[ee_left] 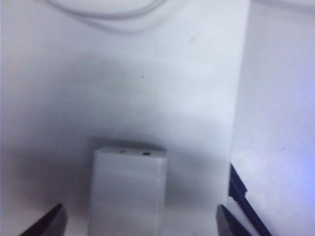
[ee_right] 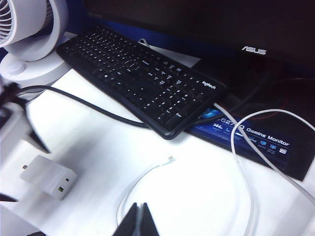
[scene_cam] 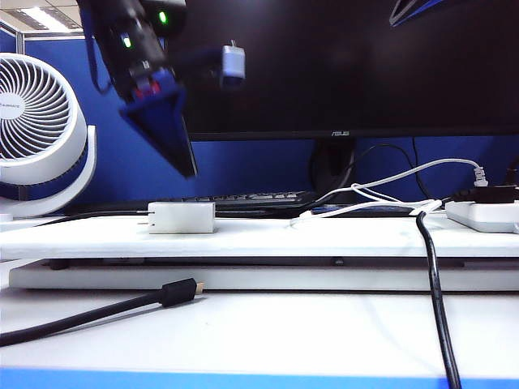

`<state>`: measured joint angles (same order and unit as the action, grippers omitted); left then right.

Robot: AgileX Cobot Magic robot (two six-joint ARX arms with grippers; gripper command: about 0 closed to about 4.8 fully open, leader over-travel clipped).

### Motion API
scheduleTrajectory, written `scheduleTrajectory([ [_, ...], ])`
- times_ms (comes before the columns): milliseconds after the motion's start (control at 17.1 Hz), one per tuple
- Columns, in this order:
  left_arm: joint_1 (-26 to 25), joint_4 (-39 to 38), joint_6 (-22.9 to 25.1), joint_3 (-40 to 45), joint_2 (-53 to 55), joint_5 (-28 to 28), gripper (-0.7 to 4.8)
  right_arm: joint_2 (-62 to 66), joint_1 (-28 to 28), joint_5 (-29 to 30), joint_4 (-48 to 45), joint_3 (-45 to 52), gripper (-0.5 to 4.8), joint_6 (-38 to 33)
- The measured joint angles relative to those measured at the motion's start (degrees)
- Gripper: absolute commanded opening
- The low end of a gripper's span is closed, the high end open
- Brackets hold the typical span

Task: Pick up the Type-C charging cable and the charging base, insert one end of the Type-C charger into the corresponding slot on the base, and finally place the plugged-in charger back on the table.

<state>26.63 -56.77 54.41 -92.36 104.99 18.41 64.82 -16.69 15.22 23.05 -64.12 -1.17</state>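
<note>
Both grippers: left gripper (ee_left: pixel 138 223) open over charging base (ee_left: pixel 127 191); right gripper (ee_right: pixel 138 221) shut.

Behind my bench stands a blue partition wall (scene_cam: pixel 243 166), and most of it is blocked by a big dark monitor (scene_cam: pixel 349 65) on a black stand (scene_cam: pixel 331 166). A white fan (scene_cam: pixel 36 130) sits at the far left, its grille facing me. A black keyboard (ee_right: pixel 140 78) lies in front of the monitor, just beside the fan's foot. A ceiling light (scene_cam: pixel 45 18) glows in the upper left corner, above the partition. A white power strip (scene_cam: pixel 486 215) rests at the right edge. A thick black cable (scene_cam: pixel 97 312) with a gold-tipped plug lies across the near surface.
</note>
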Motion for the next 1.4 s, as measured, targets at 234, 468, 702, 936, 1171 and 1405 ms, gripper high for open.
scheduleTrajectory([
  [234, -0.02, 0.26, 0.04, 0.04, 1.99, -1.38, 3.99, 0.0, 0.0, 0.0, 0.0, 0.0, -0.01, 0.0],
  [468, -0.07, 0.37, 0.22, 0.07, 3.96, -2.51, 3.94, 0.0, -0.02, 0.02, 0.0, 0.0, -0.01, 0.0],
  [702, -0.07, 1.44, 0.24, 0.04, 5.11, -3.28, 3.94, 0.0, -0.02, 0.02, 0.0, 0.0, -0.01, 0.0],
  [936, -0.07, 1.49, 0.79, 0.02, 5.84, -4.48, 3.94, 0.0, -0.02, 0.0, 0.02, 0.0, -0.01, 0.0],
  [1171, -0.07, 1.51, 1.11, 0.02, 5.86, -4.57, 3.95, 0.0, 0.0, 0.02, 0.0, 0.0, -0.01, 0.0],
  [1405, -0.07, 1.49, 1.73, 0.04, 6.78, -4.79, 3.71, 0.0, 0.0, 0.02, 0.0, 0.0, -0.01, 0.0],
])
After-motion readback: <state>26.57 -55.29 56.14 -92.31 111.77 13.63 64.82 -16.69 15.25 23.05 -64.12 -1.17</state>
